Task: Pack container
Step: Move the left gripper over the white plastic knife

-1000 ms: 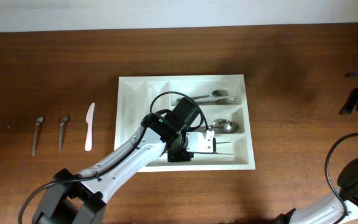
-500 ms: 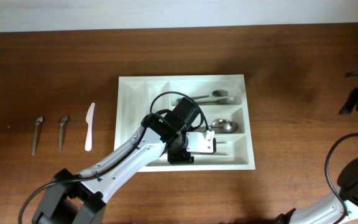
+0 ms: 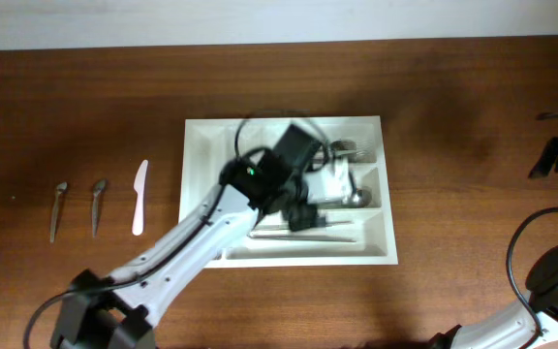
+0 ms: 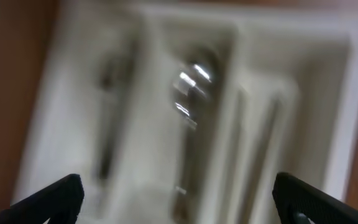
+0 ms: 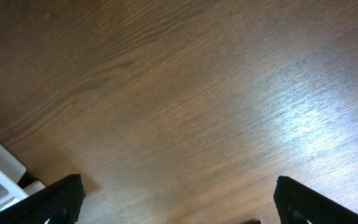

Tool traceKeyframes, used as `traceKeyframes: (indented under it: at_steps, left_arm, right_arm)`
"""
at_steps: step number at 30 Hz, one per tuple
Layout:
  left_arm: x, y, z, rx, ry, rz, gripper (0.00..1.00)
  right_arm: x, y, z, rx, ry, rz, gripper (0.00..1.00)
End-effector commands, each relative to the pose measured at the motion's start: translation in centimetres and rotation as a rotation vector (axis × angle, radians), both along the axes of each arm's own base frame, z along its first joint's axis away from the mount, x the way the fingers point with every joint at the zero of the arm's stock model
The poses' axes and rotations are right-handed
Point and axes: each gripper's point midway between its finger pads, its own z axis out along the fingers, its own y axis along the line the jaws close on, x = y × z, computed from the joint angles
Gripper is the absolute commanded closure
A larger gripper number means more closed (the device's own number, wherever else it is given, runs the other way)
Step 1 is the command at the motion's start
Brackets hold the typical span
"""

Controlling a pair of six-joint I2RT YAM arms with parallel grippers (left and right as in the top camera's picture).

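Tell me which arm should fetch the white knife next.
Left. The left gripper hangs open over the tray, and the white knife and two spoons lie just beyond the tray's left side. The right gripper, also open, sits far right, across the tray.

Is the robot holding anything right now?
Nothing. Left jaws stand open, empty, over the cutlery tray; right jaws open, empty, over the table.

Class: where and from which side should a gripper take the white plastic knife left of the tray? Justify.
Come from above and pinch the white plastic knife across its narrow width near mid-length: it lies flat on the table, with bare wood on both sides.
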Motion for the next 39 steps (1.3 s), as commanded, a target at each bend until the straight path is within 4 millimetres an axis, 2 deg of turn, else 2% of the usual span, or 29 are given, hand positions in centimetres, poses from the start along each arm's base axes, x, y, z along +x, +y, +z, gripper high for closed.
traceKeyframes:
  at_steps: [1,3,6,8,10,13,19,24,26,31,35,39]
  left_arm:
    - [2.6,0.5,4.9,-0.142,0.032,0.243,0.01]
    - [2.6,1.2,5.1,-0.131,0.053,0.286,0.01]
    - [3.9,3.7,4.4,-0.027,-0.014,0.382,0.01]
    - [5.5,6.4,4.5,0.045,-0.088,0.504,0.01]
    - [7.5,9.7,5.3,0.049,-0.146,0.733,0.01]
    - [9.2,14.7,5.2,-0.004,-0.110,0.994,0.01]
    - [9.1,22.2,2.9,-0.089,0.156,1.166,0.01]
    - [8.7,28.8,2.3,-0.072,0.200,1.325,0.01]
    - [8.6,30.5,2.1,-0.058,0.200,1.346,0.01]
    - [8.9,33.0,0.4,-0.019,0.225,1.374,0.01]
    - [9.2,34.1,-2.6,0.021,0.291,1.411,0.01]
    - [8.8,34.3,-5.8,0.084,0.379,1.416,0.01]
  right_arm:
    - [-0.1,0.0,0.5,-0.003,-0.015,-0.016,0.01]
    - [-0.1,0.0,0.5,-0.003,-0.015,-0.016,0.01]
    - [-0.1,0.0,0.5,-0.003,-0.015,-0.016,0.01]
    - [-0.1,0.0,0.5,-0.003,-0.015,-0.016,0.01]
    - [-0.1,0.0,0.5,-0.003,-0.015,-0.016,0.01]
    - [-0.1,0.0,0.5,-0.003,-0.015,-0.016,0.01]
    - [-0.1,0.0,0.5,-0.003,-0.015,-0.016,0.01]
    - [-0.1,0.0,0.5,-0.003,-0.015,-0.016,0.01]
    - [-0.1,0.0,0.5,-0.003,-0.015,-0.016,0.01]
    - [-0.1,0.0,0.5,-0.003,-0.015,-0.016,0.01]
    - [-0.1,0.0,0.5,-0.003,-0.015,-0.016,0.01]
    - [-0.1,0.0,0.5,-0.003,-0.015,-0.016,0.01]
